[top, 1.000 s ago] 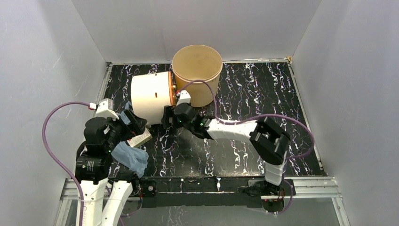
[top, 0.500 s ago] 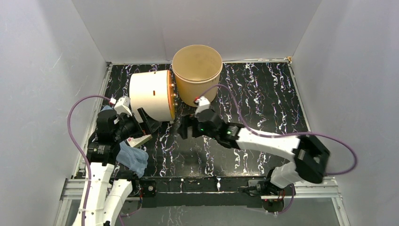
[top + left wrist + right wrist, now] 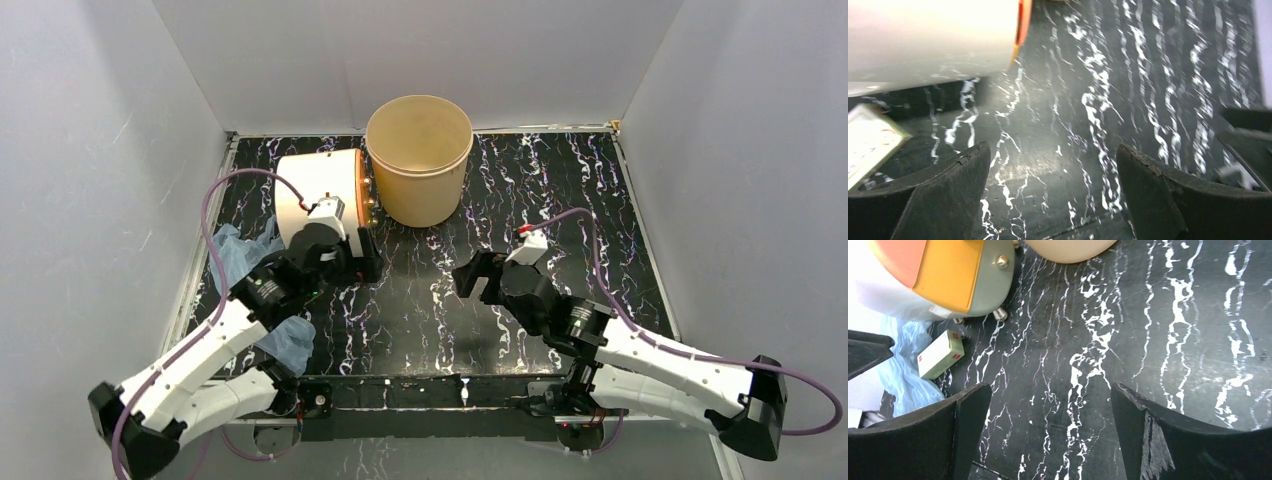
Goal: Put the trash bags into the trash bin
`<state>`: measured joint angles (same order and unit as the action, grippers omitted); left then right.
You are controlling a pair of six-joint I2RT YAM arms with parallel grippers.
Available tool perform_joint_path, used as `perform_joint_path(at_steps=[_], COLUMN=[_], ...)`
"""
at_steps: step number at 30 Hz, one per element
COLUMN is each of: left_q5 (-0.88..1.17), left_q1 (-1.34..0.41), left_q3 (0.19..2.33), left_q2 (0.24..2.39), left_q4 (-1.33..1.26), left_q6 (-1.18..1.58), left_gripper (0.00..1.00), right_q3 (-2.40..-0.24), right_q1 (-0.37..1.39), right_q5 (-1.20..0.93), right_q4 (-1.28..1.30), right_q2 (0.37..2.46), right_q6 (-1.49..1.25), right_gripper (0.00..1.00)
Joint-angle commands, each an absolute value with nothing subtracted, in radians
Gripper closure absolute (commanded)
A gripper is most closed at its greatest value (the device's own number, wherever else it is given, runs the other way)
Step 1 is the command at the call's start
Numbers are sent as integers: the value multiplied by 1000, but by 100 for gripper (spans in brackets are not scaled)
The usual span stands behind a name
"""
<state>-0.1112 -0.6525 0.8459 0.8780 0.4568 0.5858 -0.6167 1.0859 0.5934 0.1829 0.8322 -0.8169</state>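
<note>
While both pairs of jaws stand wide apart with nothing between them, the left gripper (image 3: pixel 1053 165) hangs over the table (image 3: pixel 560 200) just beside the drum (image 3: pixel 318 195), and the right gripper (image 3: pixel 1050 400) hangs over mid-table. The bag (image 3: pixel 236 256) lies crumpled at the left edge, the box (image 3: pixel 941 354) beside it. The bin (image 3: pixel 418 160) stands upright at the back, well apart from the bag.

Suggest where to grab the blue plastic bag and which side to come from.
Probably a bunched fold of the trash bag near the left edge of the table, coming straight down with the left gripper, jaws open. It is limp film lying crumpled, so only raised wrinkles offer a pinch. The cream drum and white box crowd its right side.
</note>
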Motion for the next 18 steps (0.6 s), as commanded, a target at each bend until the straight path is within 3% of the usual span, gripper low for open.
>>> perform_joint_path(at_steps=[1,4,9,13,18], left_q5=[-677,-958,-1120,-1167,-1009], left_q1=[-848,-994,-1014,-1009,-879], left_q3=[976,1067,1183,1218,1178], left_q2=[997,1148,1344,1385,1364], left_q4=[524,632,797,820,695], left_q6=[714,831,974,957,802], left_gripper=[6,5,5,5,5], right_q3=[-651,-669,-685,-691,-690], right_q1=[1084,1084,1083,1082,1083], right_q5=[715,733,756,769,802], right_q4=[289,346,419,457,502], right_q2=[771,744,685,634,584], right_q6=[-850,-861,-870,-871,-882], right_gripper=[1,1,1,1,1])
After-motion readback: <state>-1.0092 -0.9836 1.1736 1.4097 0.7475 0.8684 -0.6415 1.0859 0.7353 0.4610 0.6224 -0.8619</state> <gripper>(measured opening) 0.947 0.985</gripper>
